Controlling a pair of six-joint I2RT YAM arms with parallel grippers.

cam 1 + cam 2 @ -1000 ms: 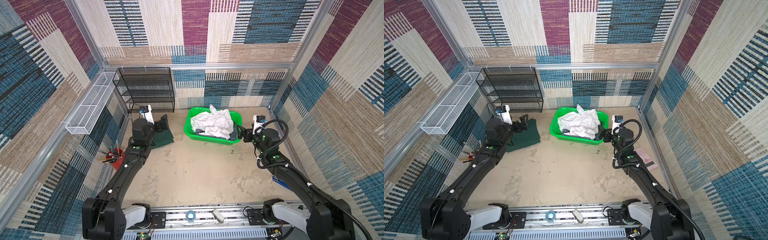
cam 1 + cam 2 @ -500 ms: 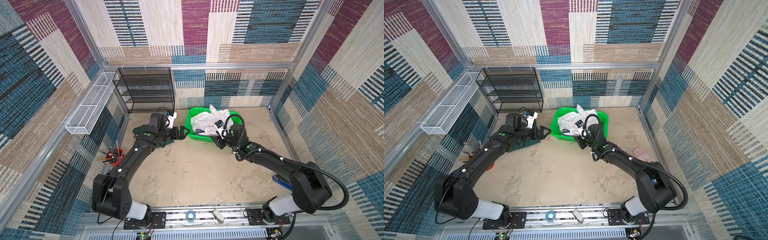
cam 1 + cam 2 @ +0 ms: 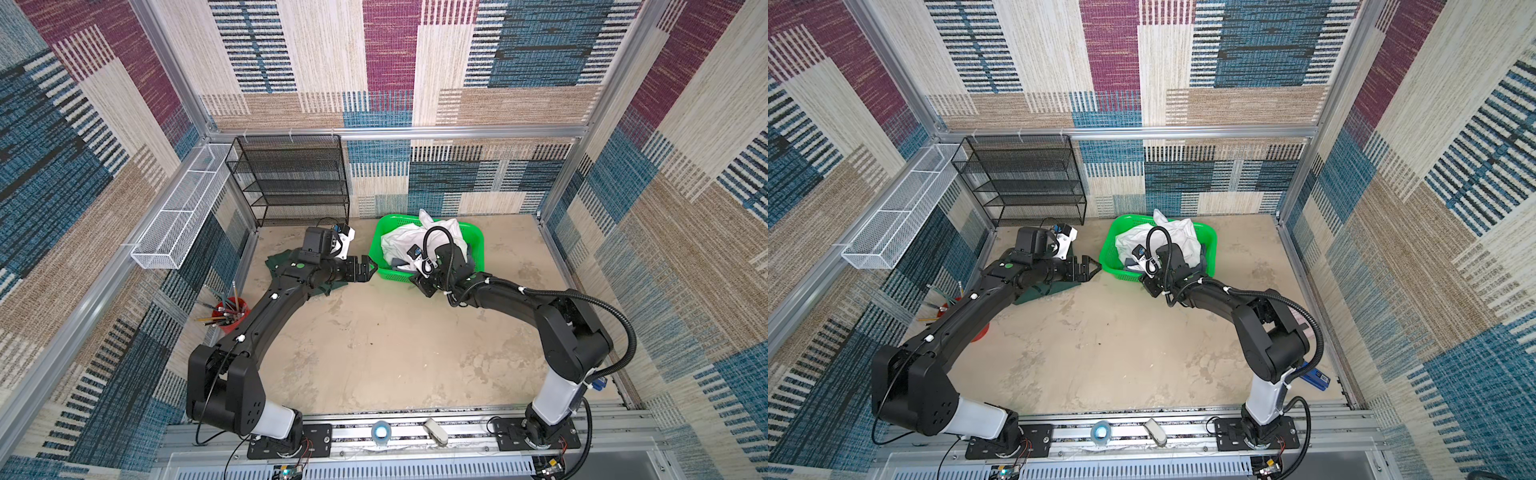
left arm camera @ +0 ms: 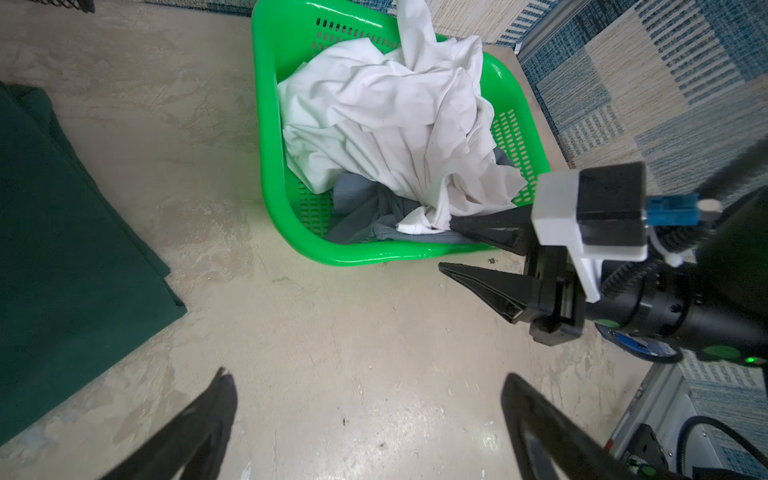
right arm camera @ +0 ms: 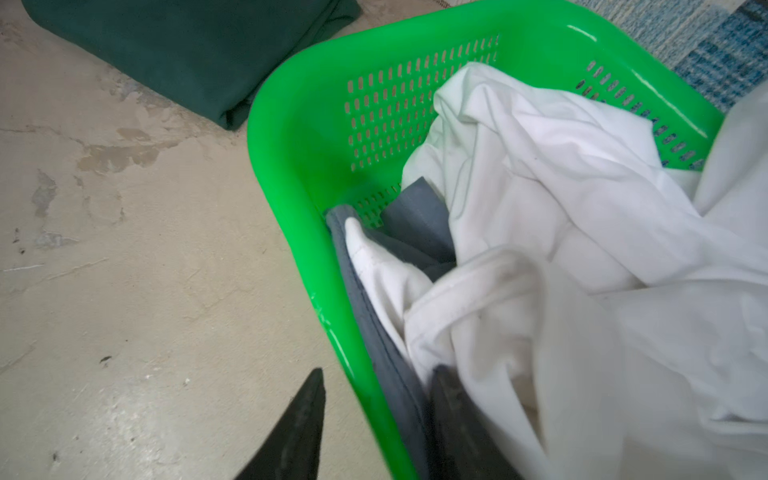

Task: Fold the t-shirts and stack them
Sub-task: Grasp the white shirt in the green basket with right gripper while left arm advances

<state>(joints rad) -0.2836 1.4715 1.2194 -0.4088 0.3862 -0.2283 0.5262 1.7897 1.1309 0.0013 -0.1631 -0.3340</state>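
White shirt (image 4: pixel 395 124) and grey shirt (image 4: pixel 361 208), bright green basket (image 4: pixel 270 145), dark green shirt (image 4: pixel 62 249), mottled beige floor (image 4: pixel 332 332).

Quick rundown of the clutter: a bright green plastic basket (image 3: pixel 480 245) with slotted sides sits on the worktop (image 3: pixel 395 353) near the back wall. That worktop is beige and pretty blotchy. A black mesh shelf rack (image 3: pixel 291 183) stands in the back left corner, and a long white wire basket (image 3: pixel 183 212) hangs on the left wall just beside it. There's a red cup (image 3: pixel 232 318) stuffed with pencils down the left side, and a blue flat thing (image 3: pixel 1314 378) by the right wall, can't tell what. A small white object (image 3: pixel 435 430) lies on the front rail.
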